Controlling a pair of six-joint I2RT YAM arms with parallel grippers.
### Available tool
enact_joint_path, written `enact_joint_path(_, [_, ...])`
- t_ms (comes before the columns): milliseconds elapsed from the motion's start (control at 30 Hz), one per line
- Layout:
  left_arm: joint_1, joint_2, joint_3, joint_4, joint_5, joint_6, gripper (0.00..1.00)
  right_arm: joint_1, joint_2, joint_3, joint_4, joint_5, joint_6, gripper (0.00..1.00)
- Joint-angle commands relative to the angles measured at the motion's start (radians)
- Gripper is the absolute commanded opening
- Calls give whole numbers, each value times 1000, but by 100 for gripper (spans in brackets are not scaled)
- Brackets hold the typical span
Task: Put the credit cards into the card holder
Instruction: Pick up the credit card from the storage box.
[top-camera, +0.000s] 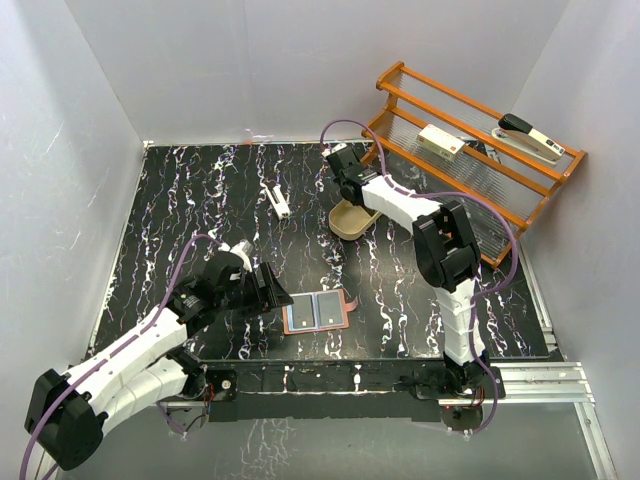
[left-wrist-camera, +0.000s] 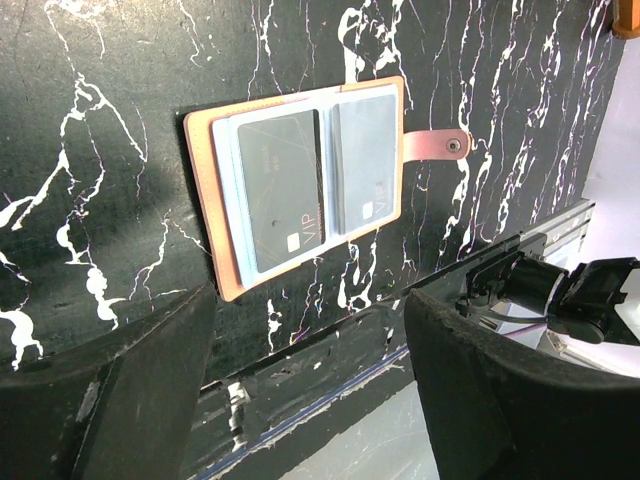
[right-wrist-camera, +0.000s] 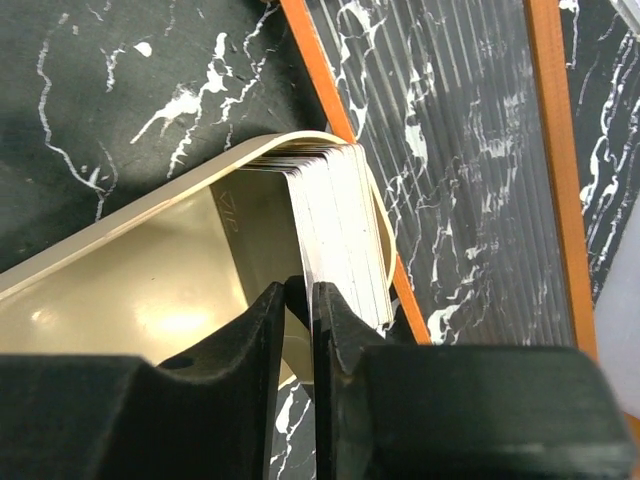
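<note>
Left gripper (left-wrist-camera: 310, 310), nearest the lens: black fingers (left-wrist-camera: 100, 400) spread wide, jaws open with nothing between them, poised just left of the card holder (top-camera: 315, 312) and not touching it.

Card holder: salmon-brown leather, opened flat on the tabletop (top-camera: 200, 180), pale blue-grey inside facing up. Tab (left-wrist-camera: 436, 146) with a snap stud projecting from its right-hand edge. Two clear pockets, each filled with one of the sleeved cards (left-wrist-camera: 285, 188): a dark one marked "VIP" in the left pocket, a greyer one in the right.

Tray (top-camera: 350, 222): tan, oval, beyond the card holder and a little to its right, well apart from it.

Credit cards (right-wrist-camera: 340, 225): whitish stack standing on edge inside the tray, resting against its curved wall, so likewise well beyond the card holder.

Right gripper (right-wrist-camera: 300, 295): over the tray, beyond the card holder. Jaws drawn almost together, only a thin slot between them. Near edge of the stack meeting that slot; cannot tell whether a card is pinched.

Rack (top-camera: 480, 165): orange wood, far beyond the card holder to its right, carrying a white box (top-camera: 440, 142) with a red mark and a black-and-cream stapler (top-camera: 530, 138).

Small white object (top-camera: 277, 201): loose on the tabletop, beyond the card holder and slightly to its left.

Tabletop: black, veined with white.
</note>
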Motion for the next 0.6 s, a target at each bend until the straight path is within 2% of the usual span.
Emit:
enact_joint_path(0, [-2,-17,22,-32,14,-7,74,-25,-84,84,-47,-29,76,10])
enact_joint_path(133, [-2,-15,27,-24,25,-20,76,-17,-171,24,-55,-192,146,0])
enact_joint_path(267, [-2,2,56,-32,38,-6,82,-14,-251,-32,-63,-283,203,0])
enact_joint_path(400, [-2,10,79,-36,48,9,85,-14,-329,-70,-111,-445,263,0])
enact_joint_path(567, [-2,-2,81,29,69,-17,86,-14,-514,-249,-17,-682,386,0])
